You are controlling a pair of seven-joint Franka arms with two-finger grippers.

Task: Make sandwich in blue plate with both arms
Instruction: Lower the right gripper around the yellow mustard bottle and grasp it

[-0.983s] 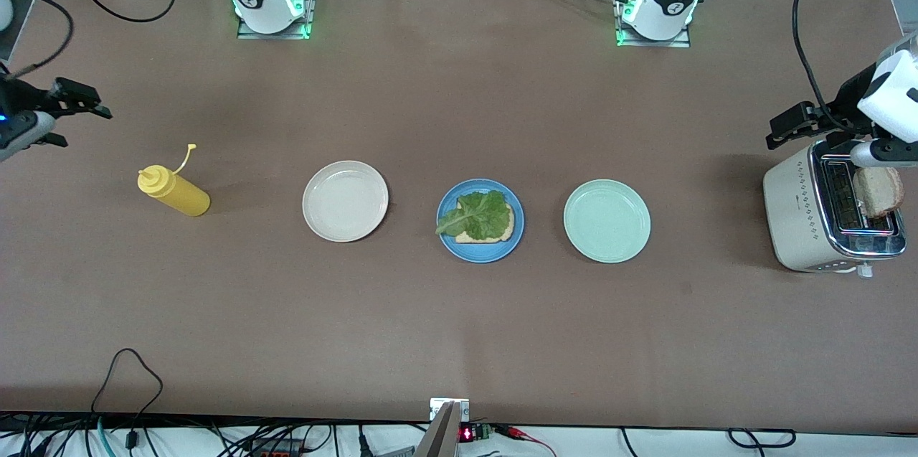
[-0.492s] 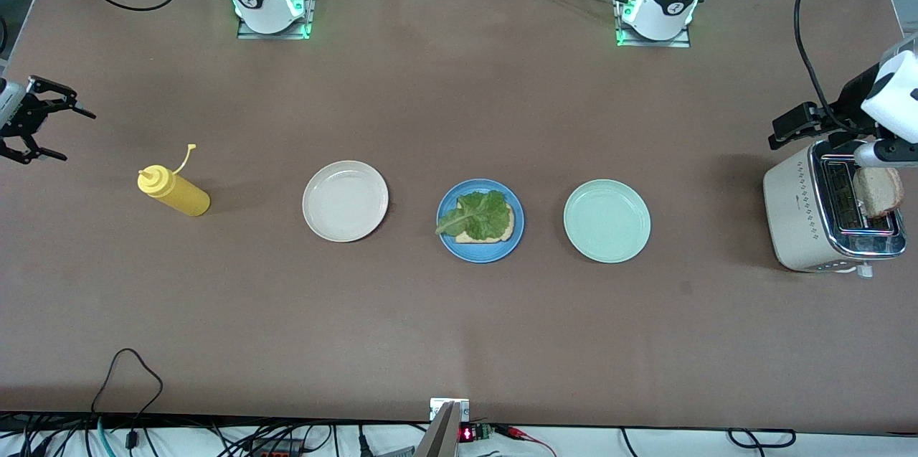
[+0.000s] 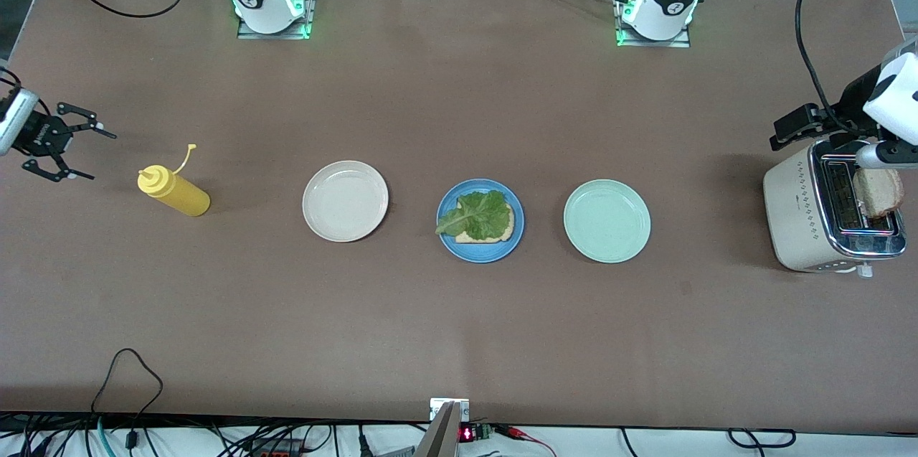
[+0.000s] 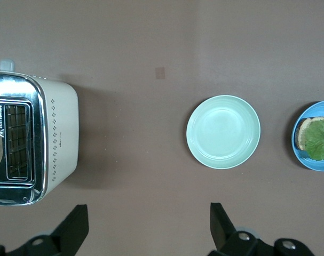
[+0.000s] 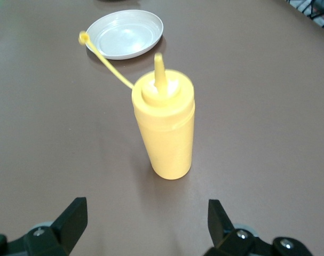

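The blue plate [image 3: 480,252] sits mid-table with one toasted bread slice [image 3: 503,232] on it and a green lettuce leaf [image 3: 479,215] on top. Another bread slice [image 3: 878,191] stands in the toaster [image 3: 796,217] at the left arm's end. My left gripper [image 3: 789,128] hangs open and empty high beside the toaster; its wrist view takes in the toaster [image 4: 57,138] and the edge of the blue plate [image 4: 306,160]. My right gripper [image 3: 100,154] is open and empty at the right arm's end, its jaws [image 5: 145,224] facing a yellow squeeze bottle [image 5: 164,128].
The yellow bottle [image 3: 176,193] stands with its tethered cap off. A cream-white plate [image 3: 345,200] lies between it and the blue plate. A pale mint-green plate [image 3: 607,221] lies between the blue plate and the toaster. Cables run along the table's edges.
My right gripper has swung in from the table's end toward the yellow bottle and turned its open fingers to face it. The left arm has hardly moved.
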